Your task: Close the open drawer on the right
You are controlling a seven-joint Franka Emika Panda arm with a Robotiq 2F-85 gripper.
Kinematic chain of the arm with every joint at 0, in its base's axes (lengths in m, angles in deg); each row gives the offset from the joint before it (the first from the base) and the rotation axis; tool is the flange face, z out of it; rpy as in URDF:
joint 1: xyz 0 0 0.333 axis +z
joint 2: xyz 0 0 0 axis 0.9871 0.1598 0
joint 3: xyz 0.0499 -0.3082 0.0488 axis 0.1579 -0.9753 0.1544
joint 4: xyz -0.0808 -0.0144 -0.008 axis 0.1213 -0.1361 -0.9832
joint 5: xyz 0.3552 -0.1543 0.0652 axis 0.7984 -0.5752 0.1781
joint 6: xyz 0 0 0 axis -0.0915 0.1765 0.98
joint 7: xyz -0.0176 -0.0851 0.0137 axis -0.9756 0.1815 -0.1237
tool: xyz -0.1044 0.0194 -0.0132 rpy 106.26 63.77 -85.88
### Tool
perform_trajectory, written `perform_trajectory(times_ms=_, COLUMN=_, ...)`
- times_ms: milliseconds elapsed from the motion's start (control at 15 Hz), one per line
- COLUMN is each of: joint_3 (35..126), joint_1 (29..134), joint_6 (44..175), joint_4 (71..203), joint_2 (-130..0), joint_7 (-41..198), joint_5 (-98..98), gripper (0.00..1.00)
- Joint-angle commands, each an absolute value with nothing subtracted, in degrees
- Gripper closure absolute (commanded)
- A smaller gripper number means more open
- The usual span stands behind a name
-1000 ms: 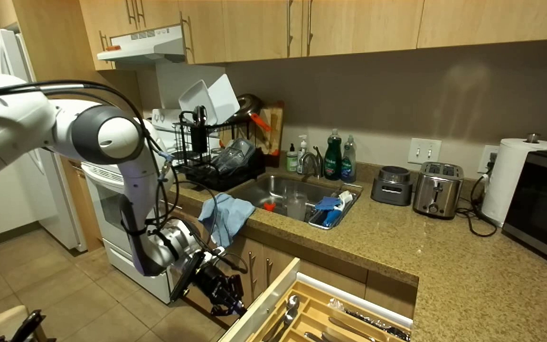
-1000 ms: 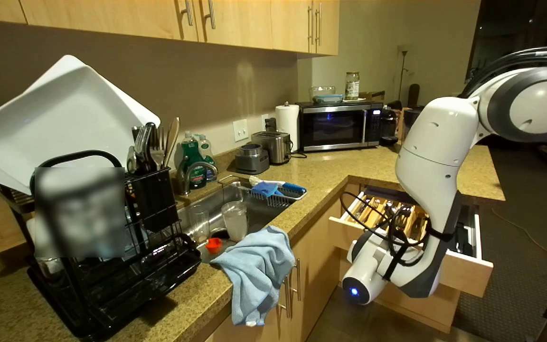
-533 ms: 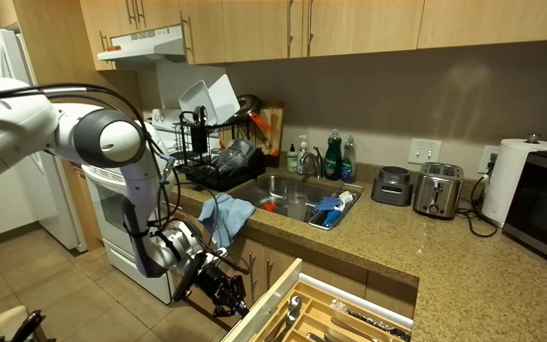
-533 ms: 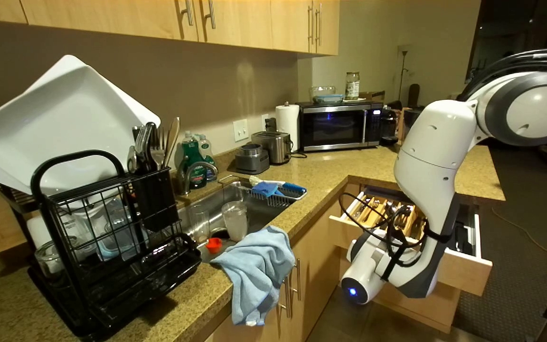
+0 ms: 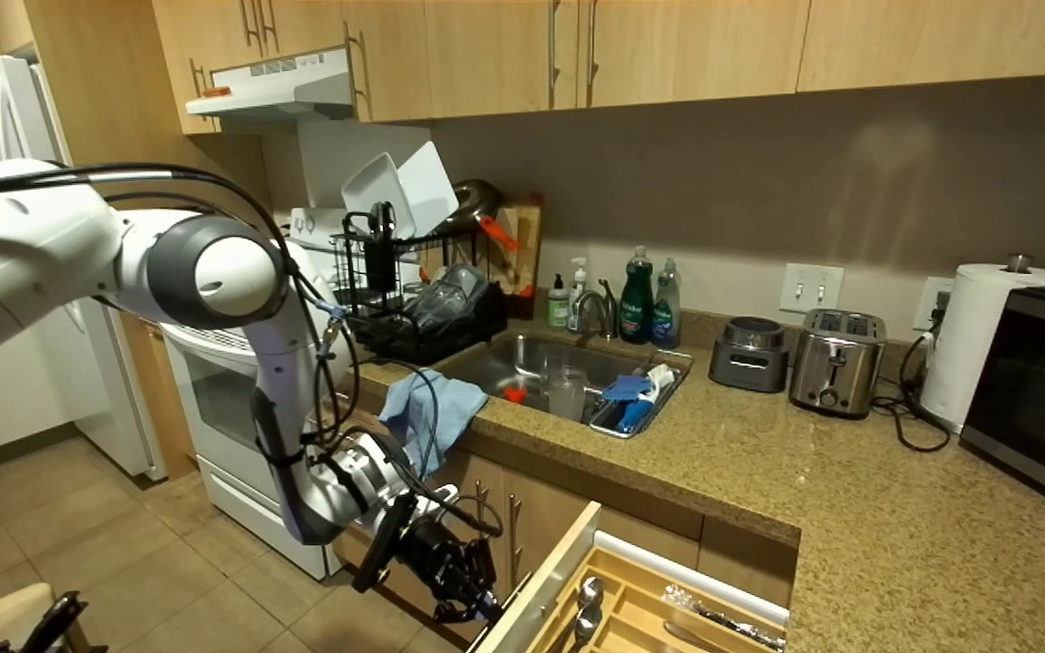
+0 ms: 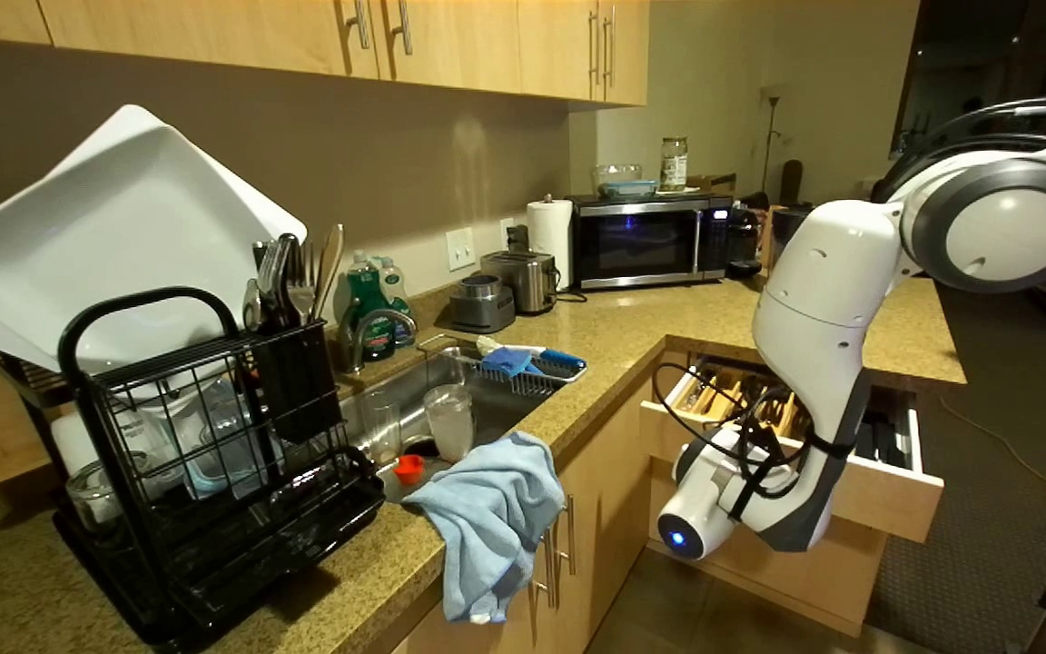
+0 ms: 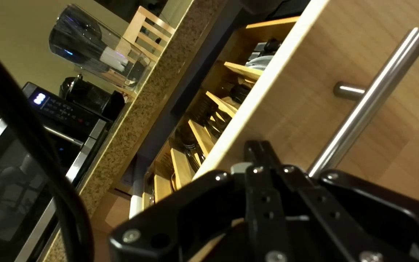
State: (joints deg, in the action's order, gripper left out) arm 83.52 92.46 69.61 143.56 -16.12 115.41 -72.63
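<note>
Just push slow and square on the drawer (image 7: 304, 91) jutting out from under the counter (image 7: 135, 114), with the gripper (image 7: 259, 143) fingers (image 7: 253, 153) snug together between rim (image 7: 259, 91) and handle (image 7: 367, 103), ideally nearer the middle imo to avoid racking it.

In an exterior view, a fridge (image 5: 103, 385) stood at left, a cloth (image 5: 432, 408) hung near centre beside a sink (image 5: 497, 365), and a toaster (image 5: 838, 363) and paper roll (image 5: 969, 345) stood at right on the surface (image 5: 740, 449). In the wrist view, a microwave (image 7: 6, 187) showed at lower left.
</note>
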Motion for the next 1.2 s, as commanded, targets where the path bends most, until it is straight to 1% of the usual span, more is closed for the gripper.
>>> perform_trajectory(times_ms=0, joint_3=81.0, joint_1=89.3, joint_6=67.8, joint_4=141.6, joint_2=-15.3, joint_7=115.8, joint_5=-73.6, gripper=1.00)
perform_trajectory(times_ms=667, joint_3=76.1, joint_1=81.4, joint_6=65.1, joint_4=131.4, joint_2=-12.2, joint_7=114.4, joint_5=-72.0, gripper=1.00)
perform_trajectory(times_ms=933, joint_3=78.4, joint_1=77.0, joint_6=70.4, joint_4=131.8, joint_2=-14.6, joint_7=110.2, joint_5=-71.2, gripper=1.00)
perform_trajectory(times_ms=1133, joint_3=80.3, joint_1=77.5, joint_6=73.3, joint_4=133.6, joint_2=-16.7, joint_7=110.2, joint_5=-71.3, gripper=1.00)
